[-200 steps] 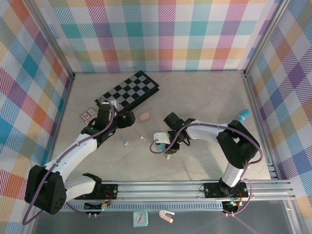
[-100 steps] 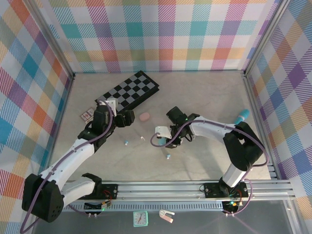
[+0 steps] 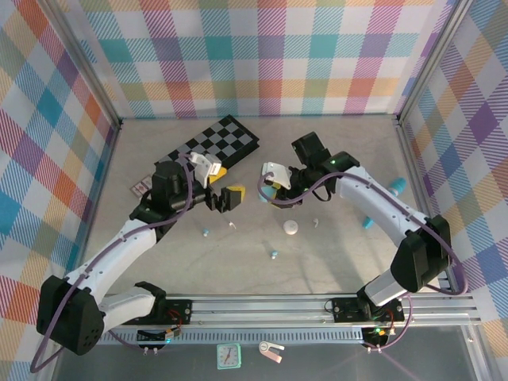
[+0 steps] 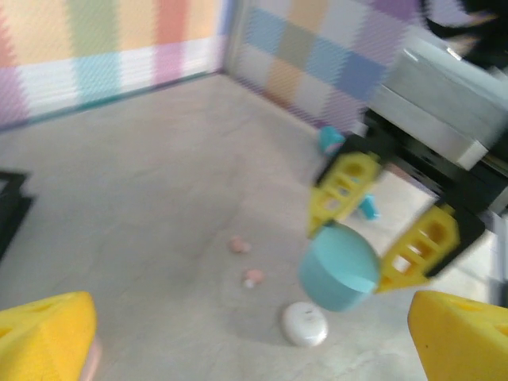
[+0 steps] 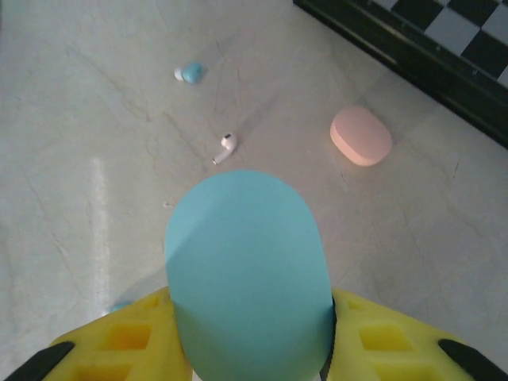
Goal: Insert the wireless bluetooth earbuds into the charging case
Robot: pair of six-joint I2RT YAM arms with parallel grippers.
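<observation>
Pale stone-look tabletop (image 3: 341, 262): right gripper (image 5: 252, 337) clamps a teal pebble-shaped plastic case (image 5: 246, 270) aloft; left gripper (image 3: 226, 198) gapes wide, empty, nearer the tiny white stemmed plastic earbud (image 5: 227, 148) lying below, beyond the case.

Counted three cases: teal case (image 5: 246, 270), white case (image 3: 291, 228), pink case (image 5: 361, 136). Earbuds came to six: two teal earbuds (image 3: 205, 232), two white earbuds (image 5: 226, 148), two pink earbuds (image 4: 237, 244). One checkerboard (image 3: 214, 147) was there.

Top camera high, looking down; wrist cameras close in, both catching teal case (image 4: 340, 266).
</observation>
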